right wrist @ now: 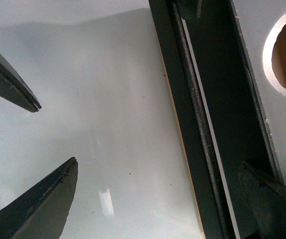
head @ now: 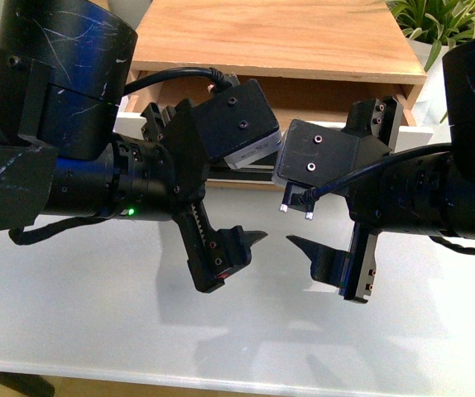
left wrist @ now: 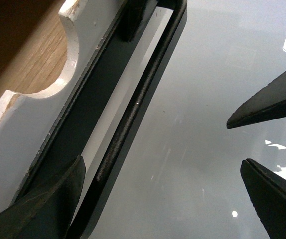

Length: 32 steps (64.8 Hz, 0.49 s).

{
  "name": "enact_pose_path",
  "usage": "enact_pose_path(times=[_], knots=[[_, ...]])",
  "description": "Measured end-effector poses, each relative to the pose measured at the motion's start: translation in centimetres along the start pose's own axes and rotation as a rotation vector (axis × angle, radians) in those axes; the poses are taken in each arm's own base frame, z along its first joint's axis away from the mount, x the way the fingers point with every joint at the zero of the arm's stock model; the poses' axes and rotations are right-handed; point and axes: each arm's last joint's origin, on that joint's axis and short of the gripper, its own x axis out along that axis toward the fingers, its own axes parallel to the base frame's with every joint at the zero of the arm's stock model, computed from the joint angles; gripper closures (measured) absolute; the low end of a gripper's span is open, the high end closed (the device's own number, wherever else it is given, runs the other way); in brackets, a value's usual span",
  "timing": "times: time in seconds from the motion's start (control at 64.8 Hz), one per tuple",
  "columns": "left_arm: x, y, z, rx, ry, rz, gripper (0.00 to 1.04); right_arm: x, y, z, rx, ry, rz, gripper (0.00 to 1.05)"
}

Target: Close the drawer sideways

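Observation:
The drawer (head: 320,93) stands pulled out of the wooden cabinet, its wood floor showing behind both arms. The left wrist view shows its white front (left wrist: 31,107) with the half-round notch and the long black bar handle (left wrist: 133,114). The right wrist view shows the same handle (right wrist: 195,109) and front (right wrist: 262,30). My left gripper (head: 221,178) (left wrist: 163,164) is open and empty, with the handle between its fingers, close to the finger on the drawer side. My right gripper (head: 320,174) (right wrist: 158,164) is open and empty and straddles the handle likewise. Contact cannot be told.
The wooden cabinet top (head: 279,33) lies behind the drawer. A green plant (head: 444,25) stands at the back right. The white table (head: 138,322) stretches under both arms to its front edge. The two grippers' lower fingertips almost meet in the middle.

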Motion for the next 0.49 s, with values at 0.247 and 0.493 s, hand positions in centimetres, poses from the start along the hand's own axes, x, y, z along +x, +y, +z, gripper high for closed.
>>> enact_pose_path(times=[0.247,0.493], knots=[[0.6,0.7,0.1,0.003,0.002,0.019,0.09,0.5,-0.5,-0.2,0.013,0.006,-0.014,0.09],[1.3,1.6,0.5,0.004,-0.002,0.036,0.09,0.8,-1.5,-0.2,0.017,0.021,-0.055,0.09]])
